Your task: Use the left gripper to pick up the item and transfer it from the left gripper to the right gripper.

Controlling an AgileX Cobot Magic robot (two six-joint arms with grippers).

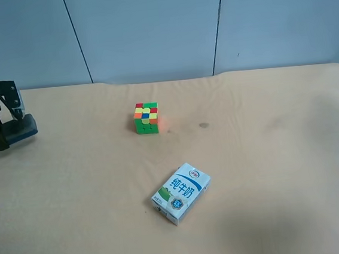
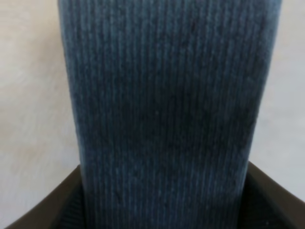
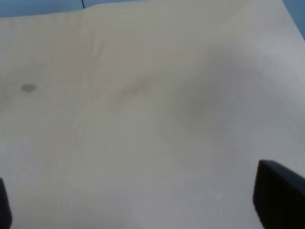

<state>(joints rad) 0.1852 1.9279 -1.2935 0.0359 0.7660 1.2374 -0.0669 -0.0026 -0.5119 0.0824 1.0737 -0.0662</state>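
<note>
Two things lie loose on the tan table point(image 1: 268, 153). Nearest the high camera is a white, blue and green milk carton point(image 1: 181, 192), flat on its side. Farther back and well apart from it sits a multicoloured puzzle cube point(image 1: 147, 118), with a small dark stain point(image 1: 203, 125) on the cloth near it. At about the cube's depth, by the table's edge, the left gripper point(image 1: 11, 131) is clenched on the block point(image 1: 25, 128) — its wrist view shows the ribbed, dark blue-grey face pinched between both jaws. Whether the block touches the cloth I cannot tell. The right gripper point(image 3: 140, 202) hangs over bare cloth, its fingers spread wide and holding nothing. Behind everything stands a grey-blue panelled wall point(image 1: 148, 27).
</note>
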